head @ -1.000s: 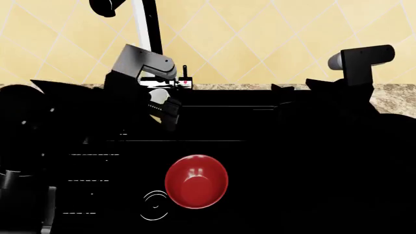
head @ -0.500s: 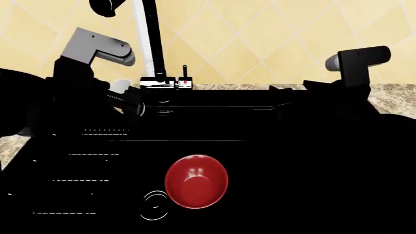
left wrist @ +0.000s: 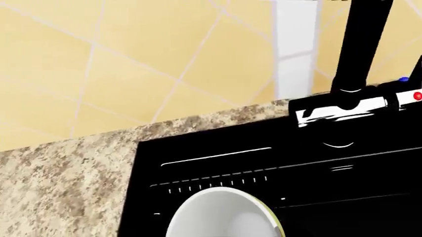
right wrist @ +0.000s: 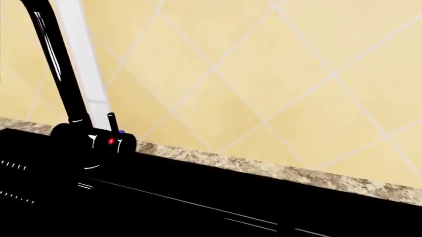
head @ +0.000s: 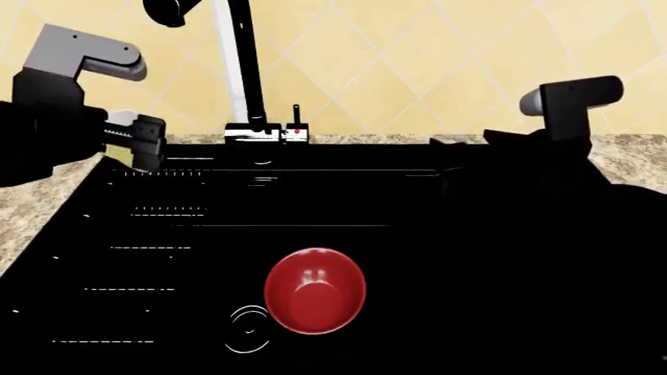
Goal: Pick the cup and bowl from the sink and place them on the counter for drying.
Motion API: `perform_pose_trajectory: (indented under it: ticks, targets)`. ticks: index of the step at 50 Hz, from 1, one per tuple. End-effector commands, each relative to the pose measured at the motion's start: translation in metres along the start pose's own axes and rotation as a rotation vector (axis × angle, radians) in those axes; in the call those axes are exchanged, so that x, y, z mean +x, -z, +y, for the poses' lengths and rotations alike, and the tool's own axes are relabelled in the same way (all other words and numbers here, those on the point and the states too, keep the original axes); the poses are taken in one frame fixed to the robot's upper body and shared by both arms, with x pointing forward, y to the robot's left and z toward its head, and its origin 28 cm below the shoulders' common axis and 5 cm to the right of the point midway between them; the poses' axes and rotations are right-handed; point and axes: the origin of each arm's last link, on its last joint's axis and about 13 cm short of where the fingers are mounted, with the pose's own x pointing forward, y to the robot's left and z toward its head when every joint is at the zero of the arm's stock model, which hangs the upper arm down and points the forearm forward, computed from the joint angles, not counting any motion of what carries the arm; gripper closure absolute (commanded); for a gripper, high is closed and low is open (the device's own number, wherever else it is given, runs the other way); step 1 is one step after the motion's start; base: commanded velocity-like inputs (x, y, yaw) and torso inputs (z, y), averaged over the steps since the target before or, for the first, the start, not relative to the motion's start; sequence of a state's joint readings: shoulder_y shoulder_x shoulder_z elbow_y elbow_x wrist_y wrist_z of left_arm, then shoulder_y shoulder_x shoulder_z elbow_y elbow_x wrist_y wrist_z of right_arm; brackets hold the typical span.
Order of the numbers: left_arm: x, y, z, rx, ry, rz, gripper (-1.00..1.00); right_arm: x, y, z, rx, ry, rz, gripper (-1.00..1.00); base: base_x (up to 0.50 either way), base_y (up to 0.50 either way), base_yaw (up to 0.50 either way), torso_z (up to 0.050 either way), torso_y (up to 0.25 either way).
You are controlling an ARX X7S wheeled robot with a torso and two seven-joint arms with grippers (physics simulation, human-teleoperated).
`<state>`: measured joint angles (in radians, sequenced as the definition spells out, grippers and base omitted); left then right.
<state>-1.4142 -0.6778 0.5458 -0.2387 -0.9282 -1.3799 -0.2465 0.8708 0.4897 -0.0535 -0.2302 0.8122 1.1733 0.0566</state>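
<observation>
The left end effector (head: 140,141) is closed around the cup (left wrist: 221,215); carry it clear of the sink (head: 417,234) and lower it upright onto the desk (left wrist: 66,187)

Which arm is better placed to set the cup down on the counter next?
Left. Its gripper hangs at the sink's left edge by the counter, and its wrist view shows the cup below, over the drainboard. The right arm sits far right.

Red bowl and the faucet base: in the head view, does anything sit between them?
No. In the head view, only bare black sink lies between the red bowl and the faucet base.
</observation>
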Motion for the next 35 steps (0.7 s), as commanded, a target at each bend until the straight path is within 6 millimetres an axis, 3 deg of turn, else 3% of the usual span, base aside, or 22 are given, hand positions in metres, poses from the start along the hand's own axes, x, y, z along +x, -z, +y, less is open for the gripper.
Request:
perform_pose_trajectory:
  ticks: [1,18,26,35]
  targets:
    - [0.014,-0.009,0.035,0.0,-0.177,0.058,1.0,0.001,0.002,0.001,0.004,-0.009,0.005,-1.0,0.0,0.0,0.0,0.0,0.0]
    - [0.04,0.005,0.064,0.066,-0.34,0.144,1.0,0.003,0.007,0.001,0.01,-0.019,0.017,-1.0,0.0,0.0,0.0,0.0,0.001]
    - [0.052,0.016,0.077,-0.011,-0.401,0.207,1.0,0.004,0.011,0.0,0.016,-0.02,0.021,-1.0,0.0,0.0,0.0,0.0,0.0]
    - [0.054,0.025,0.085,-0.031,-0.417,0.251,1.0,0.005,0.013,0.001,0.02,-0.021,0.023,-1.0,0.0,0.0,0.0,0.0,0.0]
